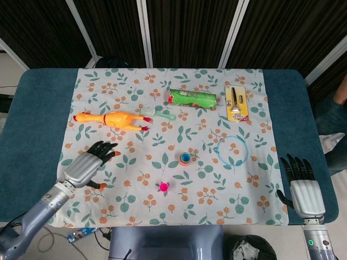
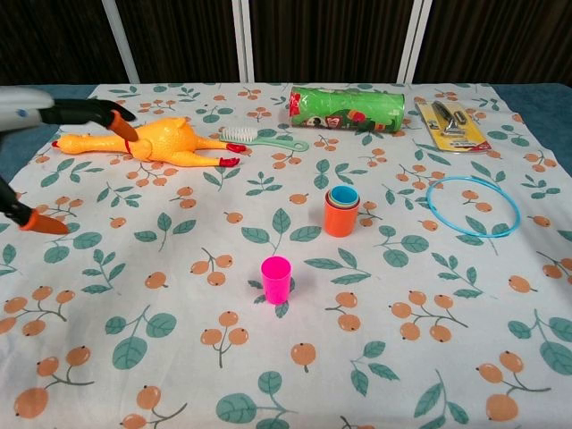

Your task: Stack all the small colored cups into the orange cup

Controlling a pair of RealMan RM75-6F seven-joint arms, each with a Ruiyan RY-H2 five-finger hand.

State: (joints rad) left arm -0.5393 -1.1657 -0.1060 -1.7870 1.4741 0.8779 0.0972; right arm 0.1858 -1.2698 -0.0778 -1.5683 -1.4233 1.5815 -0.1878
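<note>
A rubber chicken (image 1: 111,119), comb (image 1: 156,112), green can (image 1: 193,98), carded tool (image 1: 236,101) and blue ring (image 1: 232,149) are laid on the cloth (image 1: 108,86).

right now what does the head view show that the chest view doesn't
Only the head view shows the right hand, open at the table's near right edge, the whole blue table, and the left arm behind the left hand. Only the chest view shows the nested rims in the orange cup from the side, and the pink cup standing upright. Both share the left hand's fingers, rubber chicken, green can and blue ring.
</note>
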